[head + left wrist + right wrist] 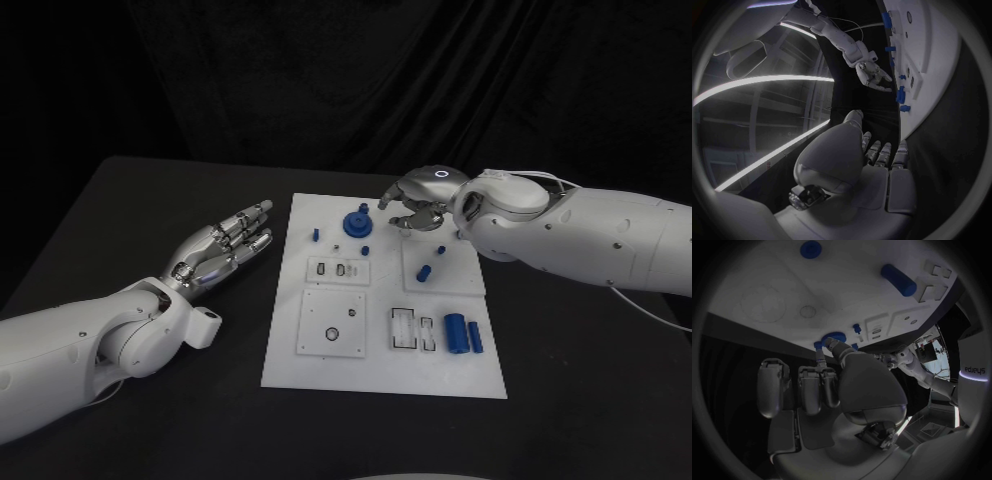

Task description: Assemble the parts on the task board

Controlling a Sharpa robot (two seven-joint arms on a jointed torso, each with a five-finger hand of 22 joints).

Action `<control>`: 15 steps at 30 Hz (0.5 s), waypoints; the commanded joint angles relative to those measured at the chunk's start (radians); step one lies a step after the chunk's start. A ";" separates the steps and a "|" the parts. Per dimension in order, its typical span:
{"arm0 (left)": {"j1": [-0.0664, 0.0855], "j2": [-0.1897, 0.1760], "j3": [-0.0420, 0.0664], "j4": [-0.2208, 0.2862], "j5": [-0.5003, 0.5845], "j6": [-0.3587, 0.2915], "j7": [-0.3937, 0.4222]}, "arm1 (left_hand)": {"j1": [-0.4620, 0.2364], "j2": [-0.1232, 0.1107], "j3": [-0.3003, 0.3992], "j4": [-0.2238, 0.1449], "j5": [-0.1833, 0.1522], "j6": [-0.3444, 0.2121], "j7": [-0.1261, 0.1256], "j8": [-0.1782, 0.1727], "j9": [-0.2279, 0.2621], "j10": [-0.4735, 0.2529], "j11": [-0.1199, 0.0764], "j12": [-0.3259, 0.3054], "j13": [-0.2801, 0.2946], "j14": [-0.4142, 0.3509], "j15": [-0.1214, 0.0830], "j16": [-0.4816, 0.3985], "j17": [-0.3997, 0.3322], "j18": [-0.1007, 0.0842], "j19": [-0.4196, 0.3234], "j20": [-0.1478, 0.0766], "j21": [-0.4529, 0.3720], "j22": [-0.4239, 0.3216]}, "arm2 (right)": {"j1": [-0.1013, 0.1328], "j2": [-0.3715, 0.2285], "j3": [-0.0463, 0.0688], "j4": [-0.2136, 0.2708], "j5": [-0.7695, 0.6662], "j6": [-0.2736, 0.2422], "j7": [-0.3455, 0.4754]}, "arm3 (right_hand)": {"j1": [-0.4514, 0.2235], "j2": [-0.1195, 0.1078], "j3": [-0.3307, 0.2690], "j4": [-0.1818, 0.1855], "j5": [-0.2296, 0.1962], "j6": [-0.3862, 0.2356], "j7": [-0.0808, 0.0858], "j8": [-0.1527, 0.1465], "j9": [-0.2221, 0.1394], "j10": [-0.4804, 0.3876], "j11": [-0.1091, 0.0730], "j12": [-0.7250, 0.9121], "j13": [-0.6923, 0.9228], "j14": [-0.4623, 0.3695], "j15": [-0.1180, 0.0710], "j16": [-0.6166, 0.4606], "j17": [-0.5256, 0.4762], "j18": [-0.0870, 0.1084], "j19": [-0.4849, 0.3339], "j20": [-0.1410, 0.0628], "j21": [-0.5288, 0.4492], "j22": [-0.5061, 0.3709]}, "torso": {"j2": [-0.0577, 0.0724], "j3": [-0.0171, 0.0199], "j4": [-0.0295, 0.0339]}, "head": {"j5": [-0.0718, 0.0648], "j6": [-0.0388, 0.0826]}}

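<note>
The white task board [382, 350] lies in the middle of the black table. On its far part are a round blue part [355, 222] and small blue pieces [316, 235]. A blue peg [424, 272] stands mid-board, and two blue cylinders [463, 333] lie near its right edge. My right hand [418, 208] hovers over the board's far edge with its fingers curled downward. In the right wrist view the thumb and a fingertip [820, 354] are apart beside a small blue piece [819, 345]; a grip is unclear. My left hand [231, 245] lies open, fingers apart, left of the board.
Several recessed slots and holes [332, 335] mark the near half of the board. Bare black table [130, 220] surrounds the board, with a black curtain behind. In the left wrist view the right hand [873, 75] hangs beside the board's edge [926, 75].
</note>
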 commanded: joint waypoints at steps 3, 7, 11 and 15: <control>-0.002 -0.001 0.001 0.006 -0.002 0.005 0.105 | -0.001 0.008 0.005 -0.001 0.004 0.000 0.007 0.005 0.001 0.001 0.006 0.003 0.001 0.000 0.005 -0.004 -0.001 0.008 0.001 0.006 0.006 0.001 | 0.030 -0.108 0.001 0.096 0.001 -0.055 -0.014 | -0.021 -0.027 -0.022 0.031 -0.001 0.011 -0.006 -0.012 -0.002 0.104 0.005 0.003 0.263 0.103 0.005 0.003 0.263 0.002 0.020 0.000 0.015 0.218 | -0.001 0.0008 -0.0019 | -0.002 0.001; -0.002 -0.001 0.001 0.006 -0.002 0.004 0.104 | -0.001 0.008 0.005 -0.001 0.004 0.002 0.007 0.005 0.001 0.001 0.005 0.003 0.001 0.000 0.005 -0.003 -0.001 0.008 0.001 0.006 0.006 0.002 | 0.038 -0.184 -0.002 0.146 0.002 -0.047 -0.018 | -0.018 -0.046 -0.037 0.045 -0.001 0.010 -0.013 -0.020 -0.002 0.104 -0.002 0.003 0.263 0.103 -0.003 0.003 0.263 -0.003 0.037 -0.007 0.037 0.226 | -0.002 0.0007 -0.0031 | -0.003 -0.002; -0.002 -0.001 0.001 0.006 -0.002 0.005 0.104 | -0.002 0.008 0.005 -0.001 0.004 0.001 0.007 0.005 0.001 0.001 0.005 0.003 0.001 0.000 0.005 -0.004 -0.001 0.008 0.001 0.006 0.006 0.002 | 0.039 -0.246 -0.008 0.172 0.003 -0.024 -0.029 | -0.015 -0.053 -0.050 0.067 -0.001 0.015 -0.009 -0.023 0.000 0.104 -0.003 0.003 0.263 0.103 -0.006 0.003 0.263 -0.016 0.071 -0.012 0.086 0.243 | -0.002 0.0010 -0.0036 | 0.002 -0.007; -0.002 0.005 0.001 0.003 -0.002 0.008 0.105 | -0.002 0.008 0.005 0.000 0.004 0.002 0.007 0.005 0.001 0.001 0.005 0.003 0.001 0.000 0.005 -0.004 -0.001 0.008 0.001 0.006 0.006 0.002 | 0.032 -0.310 -0.013 0.187 0.003 -0.018 -0.038 | -0.014 -0.058 -0.059 0.080 -0.001 0.013 -0.007 -0.026 0.001 0.104 -0.001 0.003 0.263 0.103 -0.005 0.003 0.263 -0.019 0.078 -0.012 0.097 0.247 | -0.003 -0.0015 -0.0018 | 0.004 -0.010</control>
